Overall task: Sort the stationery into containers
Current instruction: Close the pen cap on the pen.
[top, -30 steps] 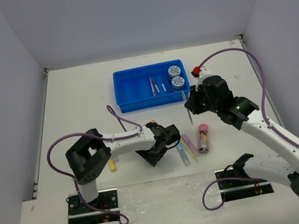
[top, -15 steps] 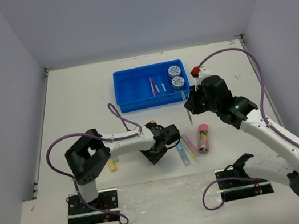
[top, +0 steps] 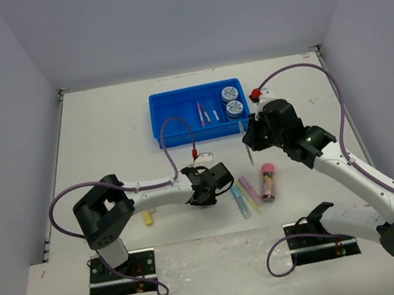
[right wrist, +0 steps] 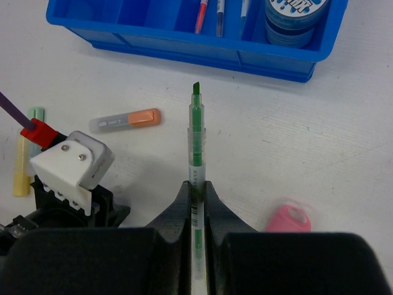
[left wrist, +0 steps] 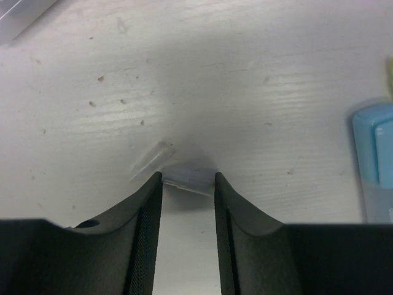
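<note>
— Any print you can read?
— None. I see small dark lettering on the grey-barrelled marker with the orange cap (right wrist: 126, 120) and on the thin green pen (right wrist: 196, 141), both too fine to read.
— Where is that pen, and which way does it point?
— The right gripper (right wrist: 196, 187) is clamped on its barrel. Its long axis runs across the fingers, bare chisel tip leading. In the wrist view it aims at the near wall of the bright blue divided plastic tray (right wrist: 184, 52), just short of it.
— And the left?
— The left gripper (left wrist: 188, 178) is low over the white table (left wrist: 245, 74), fingers partly apart, with a small clear plastic piece (left wrist: 150, 161) at their tips. I cannot tell whether they pinch it. A light blue marker (left wrist: 376, 153) lies to one side.
</note>
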Robot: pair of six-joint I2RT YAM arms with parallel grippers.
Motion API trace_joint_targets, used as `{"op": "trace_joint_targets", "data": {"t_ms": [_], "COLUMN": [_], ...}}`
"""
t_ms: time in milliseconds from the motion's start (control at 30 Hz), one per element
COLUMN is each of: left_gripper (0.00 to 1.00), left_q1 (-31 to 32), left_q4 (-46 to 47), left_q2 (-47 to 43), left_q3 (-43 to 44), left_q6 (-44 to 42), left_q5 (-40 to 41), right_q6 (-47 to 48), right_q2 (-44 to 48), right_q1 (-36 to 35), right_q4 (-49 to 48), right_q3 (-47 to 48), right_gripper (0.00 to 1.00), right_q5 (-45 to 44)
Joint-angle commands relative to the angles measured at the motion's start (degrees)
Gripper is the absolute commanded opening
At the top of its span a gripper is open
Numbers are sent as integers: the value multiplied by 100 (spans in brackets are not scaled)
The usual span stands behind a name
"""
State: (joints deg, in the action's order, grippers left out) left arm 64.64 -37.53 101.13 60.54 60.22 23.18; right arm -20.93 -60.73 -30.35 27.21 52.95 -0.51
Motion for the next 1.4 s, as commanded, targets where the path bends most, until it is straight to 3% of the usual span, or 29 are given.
{"op": "trace_joint_targets", "data": {"t_ms": [0, 367, 833, 1000, 1133, 1367], "left_gripper": [14, 16, 60, 66, 76, 89], "left_q1": [13, 238, 453, 460, 505, 663], "left_q4": [896, 802, 418, 327, 115, -801], "left_q2": [-213, -199, -272, -524, -708, -807], "left_q3": [-451, -552, -346, -202, -57, 272], "left_q6": [-1701, -2092, -1952, -1687, -1300, 971], "left_q5": [-557, -1147, -845, -643, -356, 351], "right_q6": [98, 98, 56, 20, -96, -209], "right_q2": [-67, -176, -163, -114, -84, 96], "right_q1": [3, -6, -6, -6, 3, 29], "right_q4": [-128, -102, -93, -54, -30, 21], "right_q3": [49, 93, 95, 93, 84, 58], "right_gripper": [0, 0, 0, 0, 0, 0], "right_q5": [10, 24, -38, -149, -429, -754]}}
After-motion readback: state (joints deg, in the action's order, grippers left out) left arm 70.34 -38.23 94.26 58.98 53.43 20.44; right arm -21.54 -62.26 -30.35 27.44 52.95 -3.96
